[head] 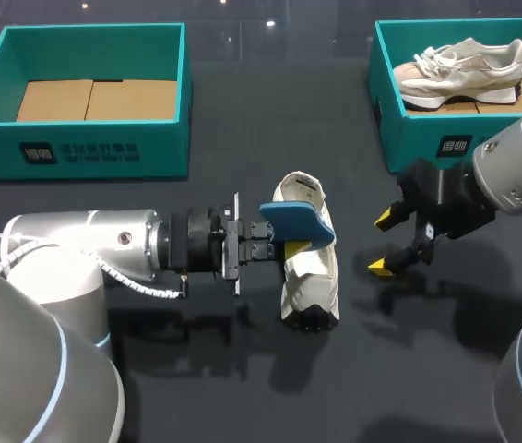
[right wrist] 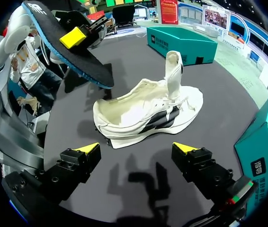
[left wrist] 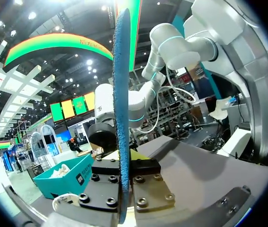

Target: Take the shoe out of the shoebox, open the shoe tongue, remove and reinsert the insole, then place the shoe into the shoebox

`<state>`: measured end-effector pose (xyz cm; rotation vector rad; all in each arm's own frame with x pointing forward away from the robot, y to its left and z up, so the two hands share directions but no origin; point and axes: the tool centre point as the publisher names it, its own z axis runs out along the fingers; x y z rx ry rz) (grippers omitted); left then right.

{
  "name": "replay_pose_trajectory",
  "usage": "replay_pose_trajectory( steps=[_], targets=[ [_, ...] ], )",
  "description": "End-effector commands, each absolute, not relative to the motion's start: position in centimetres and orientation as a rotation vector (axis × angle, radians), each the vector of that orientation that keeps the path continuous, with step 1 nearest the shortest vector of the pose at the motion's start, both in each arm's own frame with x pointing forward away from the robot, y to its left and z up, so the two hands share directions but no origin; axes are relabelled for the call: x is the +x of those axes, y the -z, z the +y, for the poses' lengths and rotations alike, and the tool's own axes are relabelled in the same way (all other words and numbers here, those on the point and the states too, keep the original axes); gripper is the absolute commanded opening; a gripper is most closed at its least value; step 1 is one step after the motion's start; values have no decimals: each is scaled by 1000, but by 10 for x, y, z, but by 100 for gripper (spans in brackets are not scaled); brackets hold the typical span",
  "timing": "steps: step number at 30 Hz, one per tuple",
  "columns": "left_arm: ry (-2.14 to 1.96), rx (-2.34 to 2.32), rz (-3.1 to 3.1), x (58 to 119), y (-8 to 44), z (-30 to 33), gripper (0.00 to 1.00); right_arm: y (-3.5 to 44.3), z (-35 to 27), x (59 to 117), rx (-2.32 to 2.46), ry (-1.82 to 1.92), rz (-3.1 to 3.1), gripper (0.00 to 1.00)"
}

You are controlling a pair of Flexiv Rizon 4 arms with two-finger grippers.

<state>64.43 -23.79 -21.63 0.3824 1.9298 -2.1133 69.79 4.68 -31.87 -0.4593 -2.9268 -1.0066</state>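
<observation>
Dark tabletop (head: 196,369) bears a cream shoe (head: 309,277), tongue (right wrist: 173,71) raised, blue insole (head: 296,224) out.

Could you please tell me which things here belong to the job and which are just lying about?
Job: shoe on the table; blue insole, in the left end effector; empty shoebox.
Lying about, likely: second shoebox; the shoe in it.
</observation>
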Motion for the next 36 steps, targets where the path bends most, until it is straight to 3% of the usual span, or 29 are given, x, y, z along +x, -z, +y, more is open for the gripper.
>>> replay_pose_trajectory(
  steps=[1,16,36],
  targets=[
    [2105,350,1917,641,217,-239,0,328,51,697,-487,962,-2939,100],
    [2049,333,1941,655,223,-238,0,357,62,704,-456,871,-2993,100],
    [2053,316,1975,658,233,-239,0,361,77,711,-332,742,-3090,100]
  ],
)
